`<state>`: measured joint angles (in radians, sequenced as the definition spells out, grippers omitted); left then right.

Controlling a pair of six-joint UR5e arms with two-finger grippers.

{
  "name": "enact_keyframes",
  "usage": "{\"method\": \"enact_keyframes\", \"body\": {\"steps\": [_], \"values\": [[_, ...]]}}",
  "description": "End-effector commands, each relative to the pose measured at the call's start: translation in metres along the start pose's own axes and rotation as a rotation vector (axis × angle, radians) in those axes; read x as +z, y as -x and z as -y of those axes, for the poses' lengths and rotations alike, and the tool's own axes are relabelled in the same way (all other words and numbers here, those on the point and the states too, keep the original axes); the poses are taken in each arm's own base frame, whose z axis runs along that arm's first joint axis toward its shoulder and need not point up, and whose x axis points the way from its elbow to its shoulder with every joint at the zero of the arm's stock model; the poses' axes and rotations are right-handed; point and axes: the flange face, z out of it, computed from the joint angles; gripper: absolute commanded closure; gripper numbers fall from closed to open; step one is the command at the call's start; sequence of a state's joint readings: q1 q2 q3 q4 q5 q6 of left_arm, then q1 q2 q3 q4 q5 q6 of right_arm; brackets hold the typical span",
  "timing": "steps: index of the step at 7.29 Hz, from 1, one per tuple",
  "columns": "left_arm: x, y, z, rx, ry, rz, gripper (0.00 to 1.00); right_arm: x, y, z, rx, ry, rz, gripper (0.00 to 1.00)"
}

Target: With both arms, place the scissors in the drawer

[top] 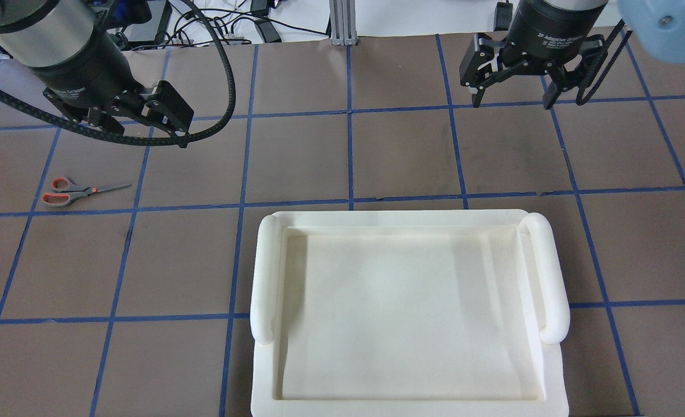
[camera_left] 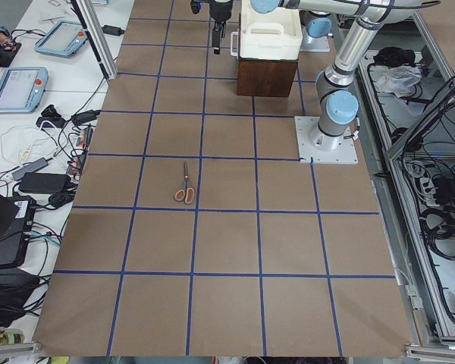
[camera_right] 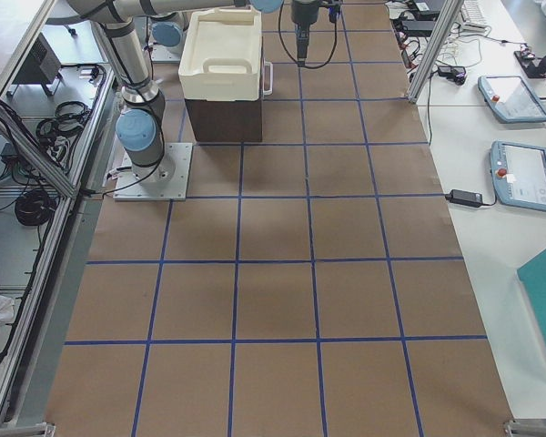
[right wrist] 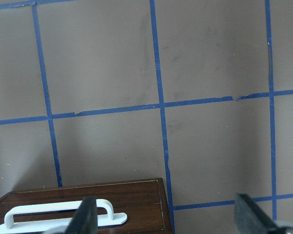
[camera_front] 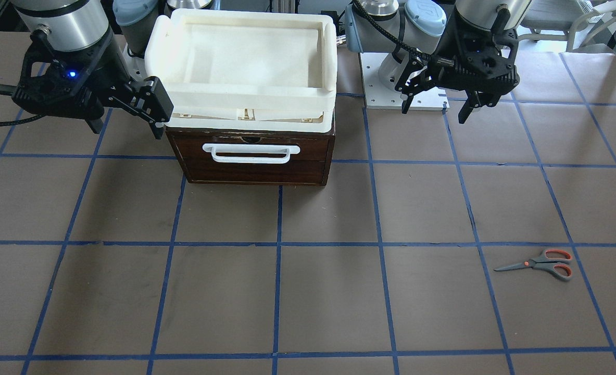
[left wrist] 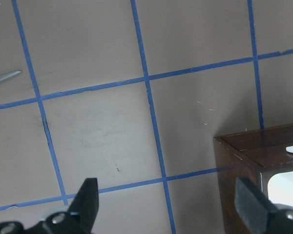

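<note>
Scissors (camera_front: 539, 264) lie flat on the table (camera_front: 328, 302), on its near part as seen from across the table and on the robot's left side, well apart from everything else. They are shut. Their long axis runs across the table, roughly in line with the blue tape (camera_front: 308, 243) just behind them and only slightly tilted. The orange-lined handles (camera_front: 557, 263) sit at the outer, left end, and the slim blades (camera_front: 511, 267) point right, toward the middle of the table.

Far back, near the robot's base, stands a dark brown wooden cabinet (camera_front: 327, 156). Its drawer (camera_front: 250, 169) is shut, and the drawer's white bar handle (camera_front: 250, 152) faces the near side. A white foam tray (top: 409, 220) rests on top of the cabinet.

The left gripper (camera_front: 435, 110) hangs above the table to the left of the cabinet, far from the scissors. Its two fingers (left wrist: 87, 197) are spread wide with nothing between them. Its wrist camera looks down on a corner of the cabinet and catches only the blade tip (left wrist: 5, 78) at the picture's edge.

The right gripper (top: 513, 103) hangs above the table by the cabinet's right front corner. Its fingers (right wrist: 88, 214) are also spread apart and hold nothing. From across the table one finger overlaps the tray's edge, and whether it touches cannot be told. Its wrist camera sees the drawer front and handle below.
</note>
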<state>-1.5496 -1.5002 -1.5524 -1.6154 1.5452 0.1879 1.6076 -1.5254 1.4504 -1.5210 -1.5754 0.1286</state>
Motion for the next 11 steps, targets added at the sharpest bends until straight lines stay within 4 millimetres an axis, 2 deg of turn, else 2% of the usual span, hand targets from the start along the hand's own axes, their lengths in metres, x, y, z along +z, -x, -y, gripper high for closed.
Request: {"method": "enact_keyframes", "body": {"steps": [1, 2, 3, 4, 5, 6, 7, 8, 9, 10, 11], "values": [[0.000, 0.000, 0.001, 0.010, -0.002, -0.003, 0.00, 0.001, 0.001, -0.001, -0.001, -0.005, 0.002, 0.00], [0.005, 0.000, 0.000, 0.032, 0.010, -0.009, 0.00, 0.002, 0.001, 0.000, -0.001, -0.005, 0.002, 0.00], [0.011, 0.006, 0.003, 0.175, 0.023, 0.014, 0.00, 0.002, 0.001, 0.000, -0.001, -0.007, 0.002, 0.00], [0.017, 0.043, 0.008, 0.325, 0.072, 0.154, 0.00, 0.002, 0.001, 0.000, -0.003, -0.004, 0.002, 0.00], [0.029, 0.098, 0.012, 0.389, 0.115, 0.133, 0.00, 0.007, -0.001, 0.001, -0.012, 0.005, 0.001, 0.00], [0.045, 0.143, 0.019, 0.427, 0.111, 0.057, 0.00, 0.013, -0.002, 0.001, -0.002, 0.014, -0.013, 0.00], [0.062, 0.182, 0.025, 0.573, 0.117, 0.030, 0.00, 0.019, -0.008, 0.005, 0.045, 0.001, -0.062, 0.00], [0.083, 0.220, 0.034, 0.715, 0.115, 0.025, 0.01, 0.025, -0.009, 0.008, 0.288, -0.024, -0.067, 0.00], [0.105, 0.258, 0.046, 0.909, 0.106, 0.053, 0.01, 0.044, -0.007, 0.005, 0.580, 0.004, -0.073, 0.00], [0.140, 0.282, 0.057, 1.114, 0.126, 0.021, 0.01, 0.066, -0.001, 0.009, 0.841, 0.037, -0.088, 0.00], [0.171, 0.299, 0.073, 1.249, 0.122, 0.033, 0.01, 0.078, 0.023, 0.005, 0.995, 0.045, -0.105, 0.00]]}}
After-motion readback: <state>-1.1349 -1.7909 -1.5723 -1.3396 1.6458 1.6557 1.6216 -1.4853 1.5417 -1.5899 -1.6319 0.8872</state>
